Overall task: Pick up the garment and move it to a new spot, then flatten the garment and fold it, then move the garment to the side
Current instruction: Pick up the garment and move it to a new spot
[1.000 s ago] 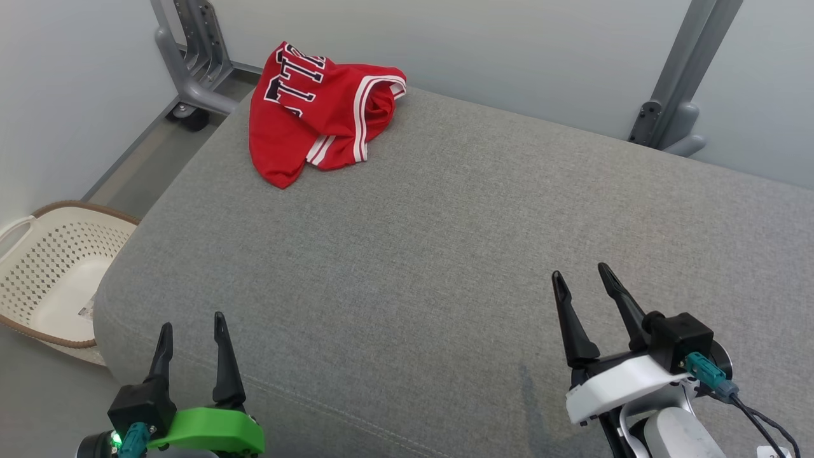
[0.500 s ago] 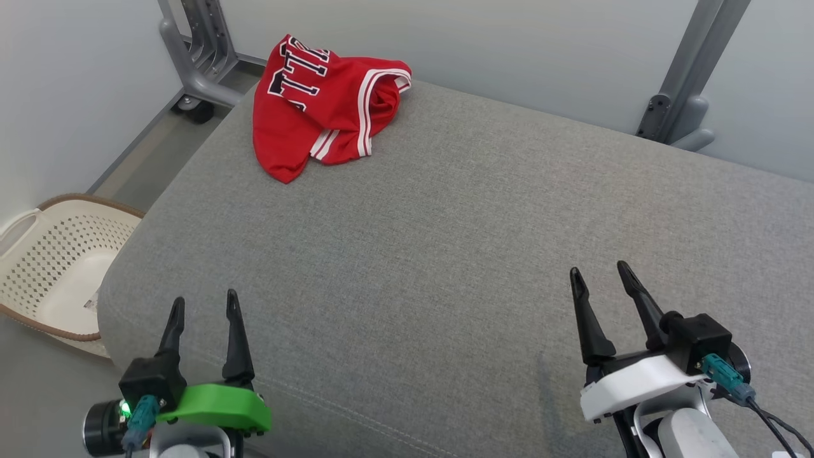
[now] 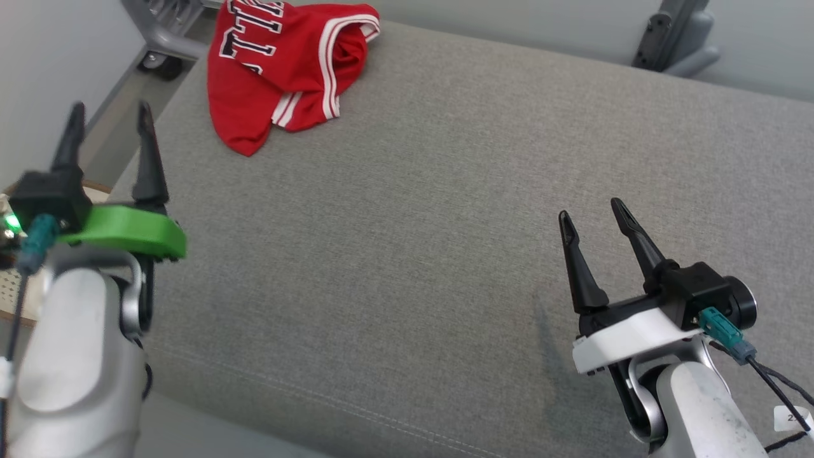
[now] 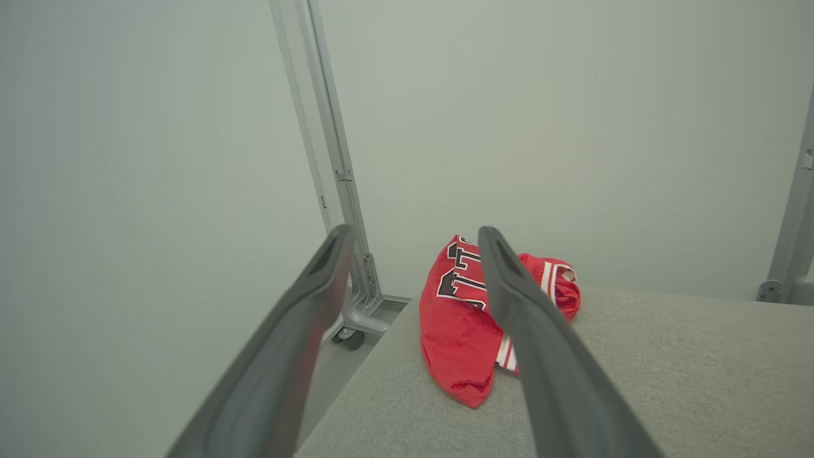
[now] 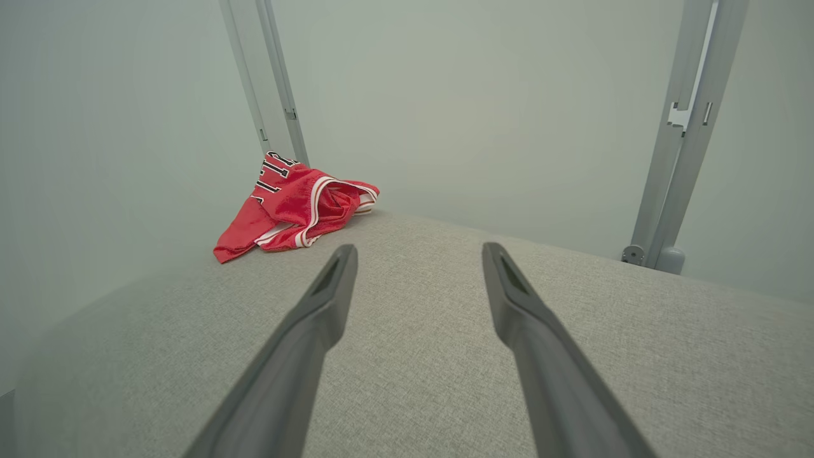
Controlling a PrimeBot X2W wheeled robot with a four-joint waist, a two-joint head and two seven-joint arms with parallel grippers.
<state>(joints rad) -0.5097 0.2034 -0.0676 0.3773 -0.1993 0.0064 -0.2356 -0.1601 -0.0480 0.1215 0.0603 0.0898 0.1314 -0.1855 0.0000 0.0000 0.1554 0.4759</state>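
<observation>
the red garment [image 3: 280,70] lies crumpled on the grey cushion [image 3: 413,242], ahead of the left gripper [image 3: 111,108] and slightly to its right, well apart from the right gripper [image 3: 590,210], ahead to its left. both grippers stand wide and hold nothing.

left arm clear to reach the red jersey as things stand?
Probably yes. The left gripper is open and empty, its fingers pointing roughly toward the red jersey, with bare grey cushion between them. The jersey lies at the far left corner, so the arm may need a long stretch.
</observation>
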